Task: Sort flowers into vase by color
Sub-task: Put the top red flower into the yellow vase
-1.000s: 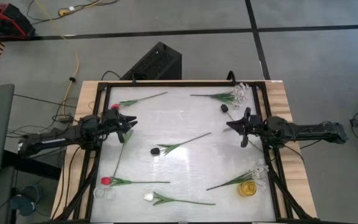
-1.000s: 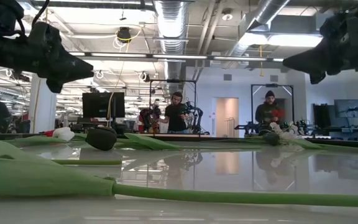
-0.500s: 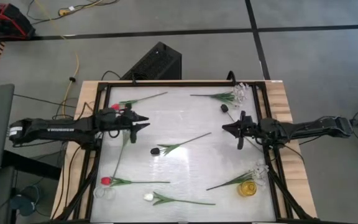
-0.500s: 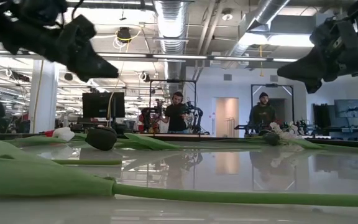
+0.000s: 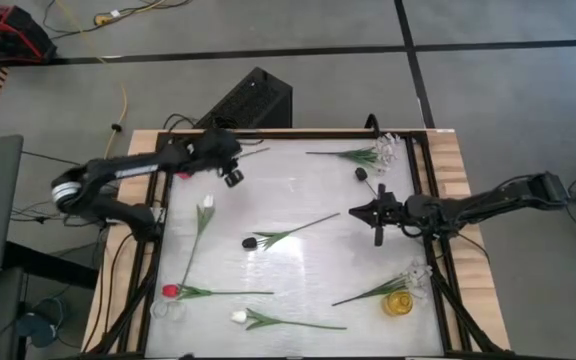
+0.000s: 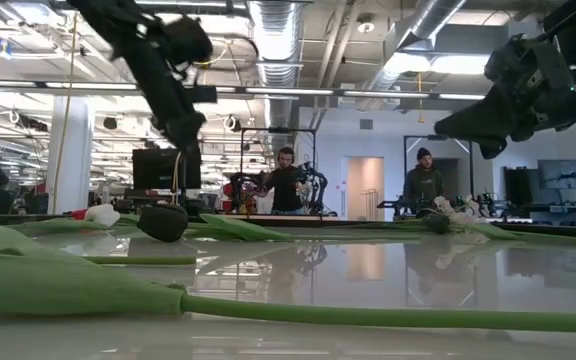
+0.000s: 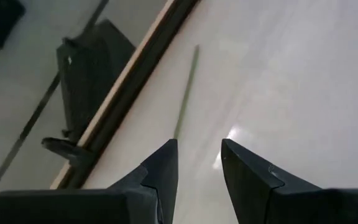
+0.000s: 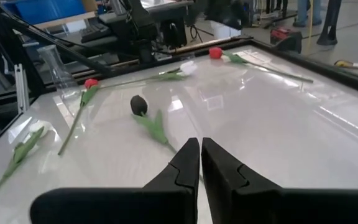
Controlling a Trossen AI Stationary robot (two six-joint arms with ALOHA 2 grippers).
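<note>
Several artificial flowers lie flat on the white table. A red tulip (image 5: pixel 184 172) lies at the far left, and its stem (image 7: pixel 186 93) runs to the right. A white tulip (image 5: pixel 206 202), a black tulip (image 5: pixel 250 242), a second red tulip (image 5: pixel 169 291) and a second white tulip (image 5: pixel 238 316) lie further toward me. White sprigs lie at the far right (image 5: pixel 366 155) and near right (image 5: pixel 386 290). My left gripper (image 5: pixel 232 178) hovers open above the far-left stem. My right gripper (image 5: pixel 356 213) hangs shut over the right middle, facing the black tulip (image 8: pixel 138 104).
A yellow vase (image 5: pixel 399 303) stands at the near right corner and a clear one (image 5: pixel 168 310) at the near left. A second black tulip (image 5: pixel 362 174) lies partly under my right gripper. People stand in the room behind (image 6: pixel 286 182).
My left arm has swung toward the far edge, and its gripper has moved right and far and tipped downward over the far-left red tulip's stem. My right gripper has drifted toward the table's left and slightly nearer. No flower has moved.
</note>
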